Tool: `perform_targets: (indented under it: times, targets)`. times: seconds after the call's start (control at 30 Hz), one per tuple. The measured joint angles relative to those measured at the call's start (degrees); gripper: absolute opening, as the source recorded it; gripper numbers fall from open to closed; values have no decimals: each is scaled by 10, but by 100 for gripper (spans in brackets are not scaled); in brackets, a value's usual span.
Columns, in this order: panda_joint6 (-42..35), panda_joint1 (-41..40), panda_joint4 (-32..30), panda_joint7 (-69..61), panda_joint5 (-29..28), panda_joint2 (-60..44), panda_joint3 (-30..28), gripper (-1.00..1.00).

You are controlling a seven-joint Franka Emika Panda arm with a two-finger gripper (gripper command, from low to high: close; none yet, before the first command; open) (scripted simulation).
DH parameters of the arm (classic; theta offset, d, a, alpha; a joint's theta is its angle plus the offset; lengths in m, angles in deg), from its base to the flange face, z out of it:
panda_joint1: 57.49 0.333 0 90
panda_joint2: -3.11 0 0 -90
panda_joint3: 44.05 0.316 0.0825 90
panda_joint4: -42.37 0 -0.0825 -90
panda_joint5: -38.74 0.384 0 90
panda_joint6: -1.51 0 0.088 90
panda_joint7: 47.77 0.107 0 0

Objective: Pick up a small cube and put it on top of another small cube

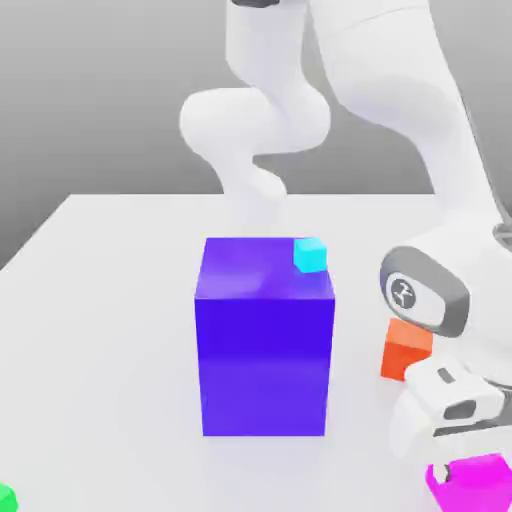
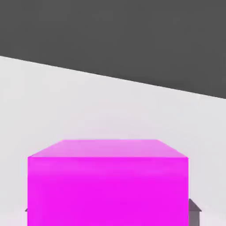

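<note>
The gripper (image 1: 462, 462) sat directly over the magenta cube (image 1: 470, 484), fingers clenched against its two sides, the cube held above the white table (image 1: 100, 330) just nearer the camera than the orange cube (image 1: 405, 348).

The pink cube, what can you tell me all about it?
The pink cube is small, plain, glossy and magenta, with flat faces and sharp edges. It is held upright and level above the white table, at the exterior view's lower right, below the robot's hand. In the hand view it looms close, with dark fingers hugging its sides.
</note>
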Motion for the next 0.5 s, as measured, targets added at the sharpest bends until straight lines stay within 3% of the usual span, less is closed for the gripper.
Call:
perform_targets:
  times: [0.13,0.5]
  targets:
    - [-52,-31,-9,-24,48,64,17,-100]
    - [-88,-183,27,41,140,75,-119,-100]
